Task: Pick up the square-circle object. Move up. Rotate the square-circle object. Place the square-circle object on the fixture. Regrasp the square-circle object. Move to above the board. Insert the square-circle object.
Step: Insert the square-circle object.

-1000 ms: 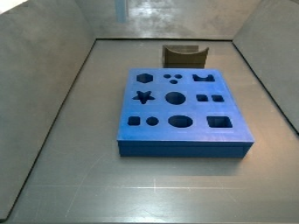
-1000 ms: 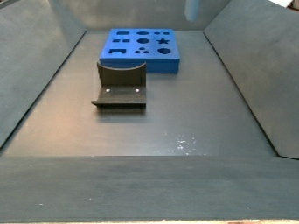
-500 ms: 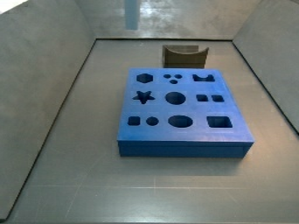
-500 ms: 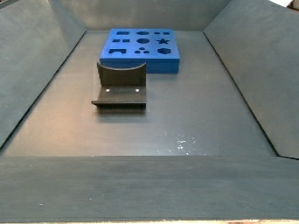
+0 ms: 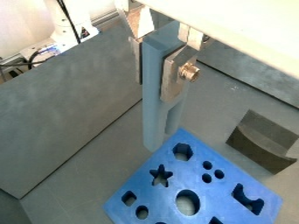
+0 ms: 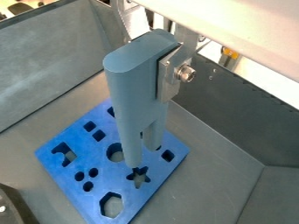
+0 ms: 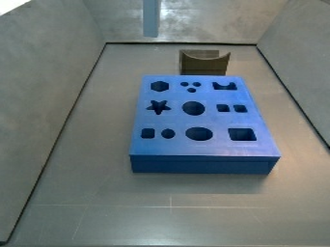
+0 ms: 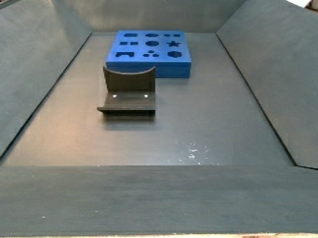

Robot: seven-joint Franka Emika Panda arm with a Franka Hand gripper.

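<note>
Gripper (image 6: 152,66): high above the board (image 6: 82,166), jaws pinching the square-circle object (image 6: 138,114).
Advice: align peg over matching hole, descend vertically.

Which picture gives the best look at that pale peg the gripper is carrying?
A wrist view shows the peg best: nearly its whole length, hanging over the board from the gripper. Both wrist views show it; a side view catches only its tip and another shows nothing of it.
</note>
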